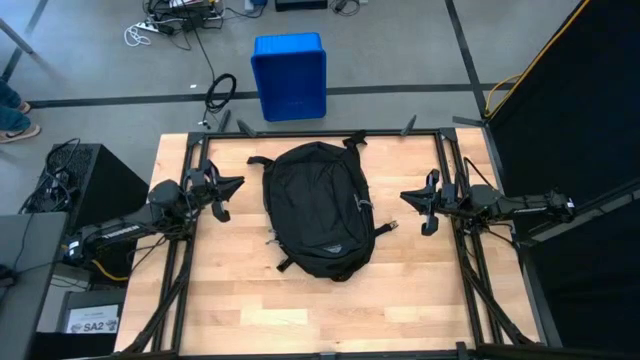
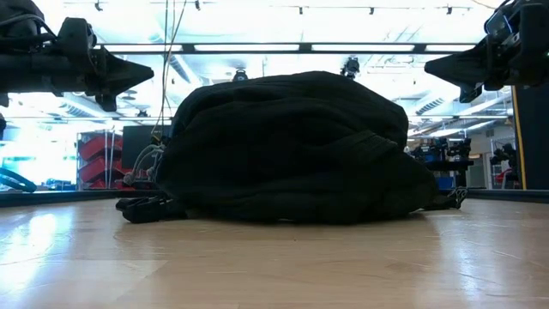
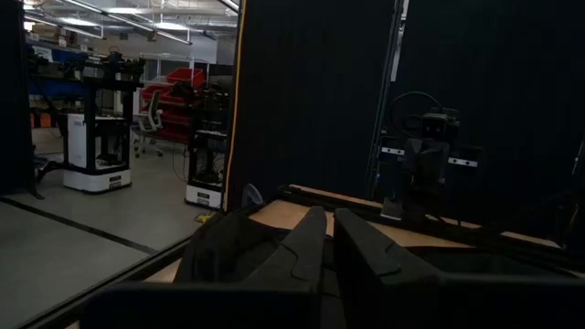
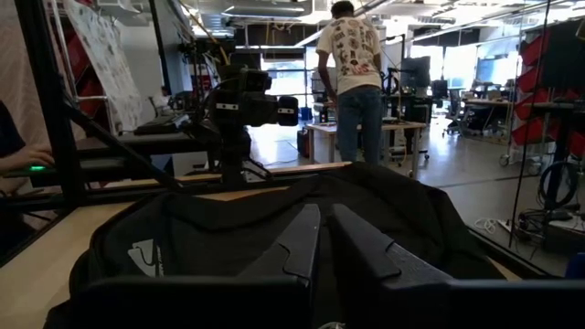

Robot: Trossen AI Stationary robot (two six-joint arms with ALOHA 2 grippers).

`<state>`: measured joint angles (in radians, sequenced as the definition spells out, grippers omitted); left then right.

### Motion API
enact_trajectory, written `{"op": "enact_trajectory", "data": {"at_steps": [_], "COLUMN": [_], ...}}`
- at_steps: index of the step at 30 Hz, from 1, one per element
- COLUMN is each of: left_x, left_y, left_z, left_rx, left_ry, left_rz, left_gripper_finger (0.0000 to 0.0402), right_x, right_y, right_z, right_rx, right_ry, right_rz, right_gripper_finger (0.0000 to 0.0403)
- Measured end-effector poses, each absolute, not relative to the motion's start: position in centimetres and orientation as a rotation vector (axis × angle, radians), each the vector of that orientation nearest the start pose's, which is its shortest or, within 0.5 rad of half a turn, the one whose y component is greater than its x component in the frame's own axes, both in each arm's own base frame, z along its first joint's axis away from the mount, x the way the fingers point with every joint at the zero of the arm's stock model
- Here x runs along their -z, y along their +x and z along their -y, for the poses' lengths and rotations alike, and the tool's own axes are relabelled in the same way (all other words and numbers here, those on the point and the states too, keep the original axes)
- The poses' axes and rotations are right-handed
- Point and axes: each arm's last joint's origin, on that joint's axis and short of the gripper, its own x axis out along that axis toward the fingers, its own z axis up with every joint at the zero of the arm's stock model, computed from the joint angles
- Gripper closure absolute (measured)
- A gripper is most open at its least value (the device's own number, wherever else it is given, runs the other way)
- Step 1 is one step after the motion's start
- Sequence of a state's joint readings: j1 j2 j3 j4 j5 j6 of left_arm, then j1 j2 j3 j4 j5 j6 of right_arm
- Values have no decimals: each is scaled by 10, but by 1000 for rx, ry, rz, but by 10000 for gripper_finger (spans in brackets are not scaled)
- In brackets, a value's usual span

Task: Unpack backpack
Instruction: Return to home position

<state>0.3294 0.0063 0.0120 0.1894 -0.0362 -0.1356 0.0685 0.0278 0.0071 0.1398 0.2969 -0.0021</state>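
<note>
Left gripper (image 1: 235, 183) closed, clear of backpack (image 1: 318, 208), right gripper (image 1: 408, 197) closed opposite, contents hidden, zip state unclear

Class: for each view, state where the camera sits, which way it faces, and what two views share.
High: overhead, facing straight down on backpack, left gripper, right gripper.
Low: tabletop height, facing level across at backpack; both grippers above.
Left wrist: faces right arm over backpack; own shut fingers.
Right wrist: mirrored, faces left arm; own shut fingers.
Shared: backpack in all.

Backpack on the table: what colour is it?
Black; the backpack shows best in the high view.
</note>
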Motion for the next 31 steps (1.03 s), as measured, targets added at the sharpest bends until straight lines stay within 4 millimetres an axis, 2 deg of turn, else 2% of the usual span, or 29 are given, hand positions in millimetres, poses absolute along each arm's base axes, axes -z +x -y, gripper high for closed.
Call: {"op": "enact_trajectory", "data": {"at_steps": [31], "left_x": [-185], "left_y": [90], "left_z": [-32], "left_rx": [-350], "left_ry": [-105], "left_rz": [218], "left_gripper_finger": [402], "right_x": [-177], "right_y": [97], "right_z": [2], "right_rx": [228], "right_ry": [20], "right_rz": [117], "right_gripper_finger": [391]}}
